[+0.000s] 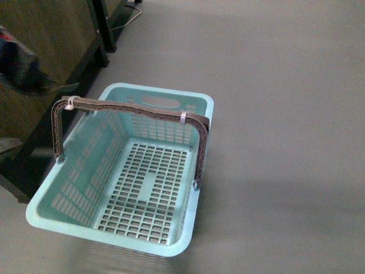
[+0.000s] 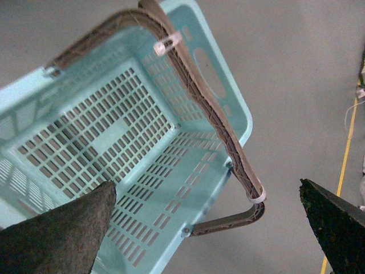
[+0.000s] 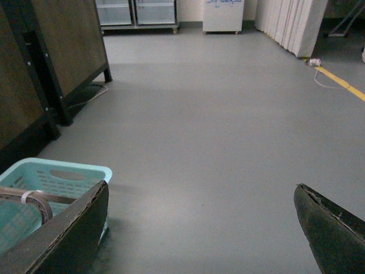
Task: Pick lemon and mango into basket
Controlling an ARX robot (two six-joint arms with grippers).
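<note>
Teal basket on grey floor, empty; brown handle upright across opening. Lemon, mango not in view. Left gripper over basket, right gripper beside it: both spread wide, holding nothing, likely ready for fruit.

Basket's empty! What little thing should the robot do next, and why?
Probably turn to look for the fruit first. The basket holds nothing, the left hand and right hand are both open and empty, and no lemon or mango shows in any view, so there is nothing to reach for yet.
</note>
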